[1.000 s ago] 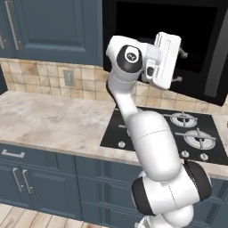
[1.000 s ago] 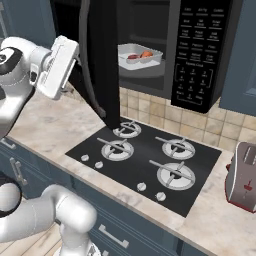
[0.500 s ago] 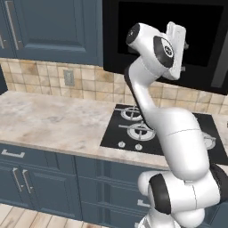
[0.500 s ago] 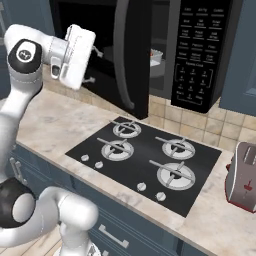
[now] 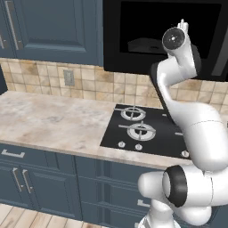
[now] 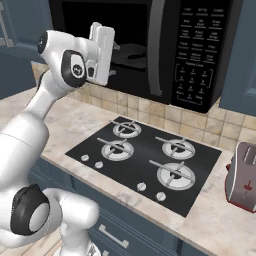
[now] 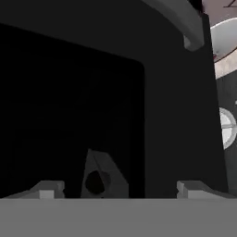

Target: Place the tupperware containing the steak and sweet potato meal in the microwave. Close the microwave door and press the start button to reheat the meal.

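Inspecting the microwave point(image 6: 150, 75) set over the hob point(image 6: 145, 160), I find the microwave door point(image 6: 90, 25) swung across the cavity and apparently shut or very nearly so; whether it has latched cannot be told.

Behind the dark glass a dim grey shape lies low in the cavity. I judge it to be the tupperware point(image 6: 135, 51) sitting inside the oven. The steak and sweet potato cannot be made out through the window.

The hand point(image 6: 116, 49) is raised at the left half of the door, close against it or touching it (contact cannot be confirmed). In the hand view its two fingertips point(image 7: 51, 189) stand wide apart with nothing between them, facing the door panel, with the grey door handle point(image 7: 185, 23) off to one side.

Judged status:
- Placing the meal looks done.
- Closing the door is at or near completion.
- The start button on the keypad point(image 6: 195, 55) at the right is not yet pressed, and the hand is well apart from it.
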